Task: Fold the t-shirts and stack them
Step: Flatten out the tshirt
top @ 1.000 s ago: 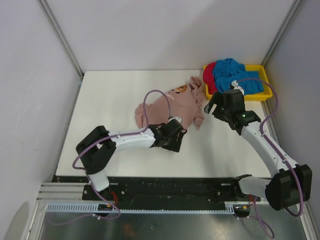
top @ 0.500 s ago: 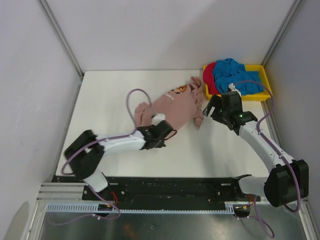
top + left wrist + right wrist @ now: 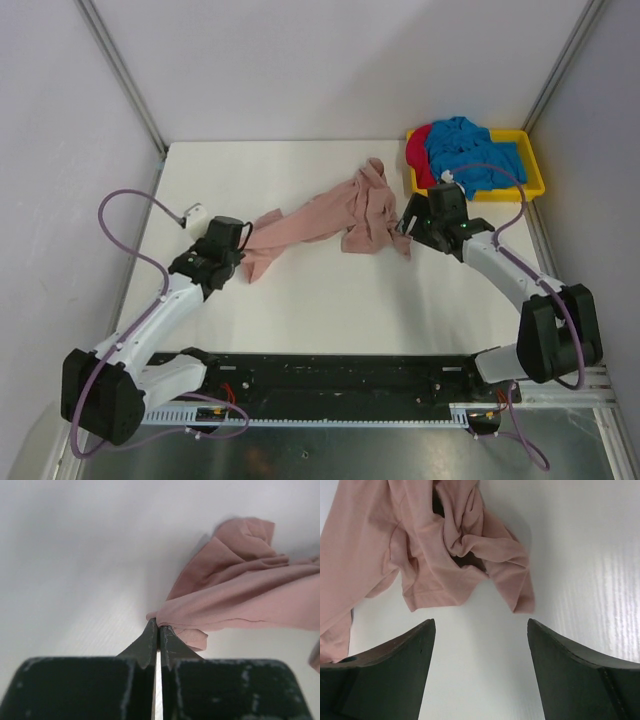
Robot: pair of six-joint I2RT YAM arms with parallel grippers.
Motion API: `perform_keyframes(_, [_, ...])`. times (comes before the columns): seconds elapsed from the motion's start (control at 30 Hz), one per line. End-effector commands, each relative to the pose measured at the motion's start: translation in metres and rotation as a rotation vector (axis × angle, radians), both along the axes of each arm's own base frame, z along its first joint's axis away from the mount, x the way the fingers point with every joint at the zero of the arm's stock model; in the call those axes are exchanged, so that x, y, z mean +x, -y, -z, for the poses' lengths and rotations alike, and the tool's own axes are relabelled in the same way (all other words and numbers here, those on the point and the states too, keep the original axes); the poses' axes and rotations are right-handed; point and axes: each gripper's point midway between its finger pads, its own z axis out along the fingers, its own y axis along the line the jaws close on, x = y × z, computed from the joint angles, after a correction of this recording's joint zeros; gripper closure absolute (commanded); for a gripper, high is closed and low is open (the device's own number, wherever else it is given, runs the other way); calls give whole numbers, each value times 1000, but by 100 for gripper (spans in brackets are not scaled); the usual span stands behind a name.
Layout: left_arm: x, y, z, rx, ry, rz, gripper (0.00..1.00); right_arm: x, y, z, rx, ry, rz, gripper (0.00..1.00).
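The dusty pink t-shirt (image 3: 330,212) lies pulled out into a long bunched band across the middle of the table. My left gripper (image 3: 243,258) is shut on its left end, and the left wrist view shows the closed fingertips (image 3: 159,626) pinching the pink cloth's (image 3: 240,600) edge. My right gripper (image 3: 404,226) stands open just right of the shirt's crumpled right end. In the right wrist view the pink shirt (image 3: 420,545) lies just ahead of that gripper (image 3: 480,622), with bare table between its fingers. A blue t-shirt (image 3: 470,150) and a red one (image 3: 418,152) sit heaped in the tray.
The yellow tray (image 3: 535,185) stands at the table's back right corner, just behind my right arm. A small white piece on the left arm's purple cable (image 3: 195,212) hangs over the table's left side. Grey walls close in the table on three sides.
My left gripper closed on the pink shirt's edge and dragged it left, stretching the shirt into a band. My right gripper moved left to the shirt's right end, its jaws narrowing slightly.
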Motion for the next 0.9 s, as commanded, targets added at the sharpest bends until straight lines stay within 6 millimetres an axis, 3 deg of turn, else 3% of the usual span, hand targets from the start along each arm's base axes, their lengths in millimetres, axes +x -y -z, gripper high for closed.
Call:
perform_keyframes(0.0, [1,-20,0,16,-8,-74,100,14,-22,4,41,37,-30,23])
perform_keyframes(0.17, [4,-34,-3,18,-13,-110,100,33,-41,6,42,73,-70,33])
perform_keyframes(0.33, [5,-40,-1,16,-27,-118,100,55,-61,10,-39,92,-103,37])
perform_keyframes(0.63, [3,-47,2,22,-43,-120,100,114,-61,6,-158,172,-65,37])
perform_keyframes(0.87, [6,-48,0,25,-48,-110,100,152,-60,21,-118,173,-69,39])
